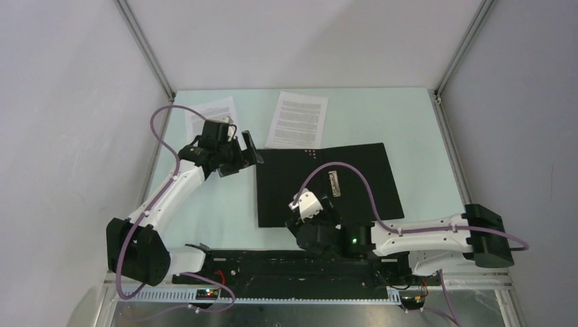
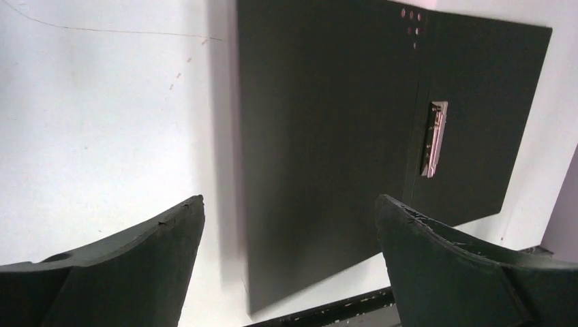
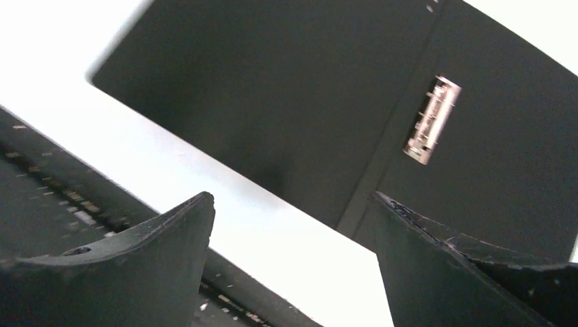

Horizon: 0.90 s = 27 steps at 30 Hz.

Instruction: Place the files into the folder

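The folder [image 1: 286, 184] lies open but not quite flat mid-table, black inside up, with its metal spine clip [image 1: 335, 184] showing. Two white printed sheets lie behind it: one [image 1: 297, 119] at the folder's far left corner, one [image 1: 213, 111] farther left, partly hidden by my left arm. My left gripper [image 1: 247, 155] is open and empty just left of the folder's far left corner; its wrist view shows the folder [image 2: 327, 136] and clip [image 2: 434, 139] beyond the gripper [image 2: 290, 204]. My right gripper [image 1: 300, 216] is open and empty over the folder's near edge [image 3: 272, 88], gripper [image 3: 293, 197].
A black mounting rail [image 1: 286, 266] runs along the table's near edge and also shows in the right wrist view [image 3: 41, 184]. The right arm's purple cable [image 1: 354, 176] arches over the folder. Grey walls and metal frame posts [image 1: 146, 48] enclose the table.
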Tool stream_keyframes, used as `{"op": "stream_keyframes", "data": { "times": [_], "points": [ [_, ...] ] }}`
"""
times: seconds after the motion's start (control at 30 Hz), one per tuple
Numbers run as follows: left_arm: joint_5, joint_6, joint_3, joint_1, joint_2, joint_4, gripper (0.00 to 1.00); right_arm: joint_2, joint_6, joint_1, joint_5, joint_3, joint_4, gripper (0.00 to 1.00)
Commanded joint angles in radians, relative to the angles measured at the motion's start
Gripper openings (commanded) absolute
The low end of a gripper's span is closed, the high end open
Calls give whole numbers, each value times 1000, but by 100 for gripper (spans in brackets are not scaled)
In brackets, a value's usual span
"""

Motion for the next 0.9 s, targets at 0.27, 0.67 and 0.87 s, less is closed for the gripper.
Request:
{"op": "stream_keyframes", "data": {
  "times": [0.27, 0.67, 0.87],
  "points": [
    [-20, 7, -8, 41, -66, 10, 100, -83, 63, -561, -488, 138, -157, 85],
    [-35, 5, -113, 35, -169, 12, 100, 377, -2, -793, -574, 307, -149, 46],
    [-40, 6, -127, 37, -170, 12, 100, 441, -10, -795, -566, 332, -136, 39]
  ]
}}
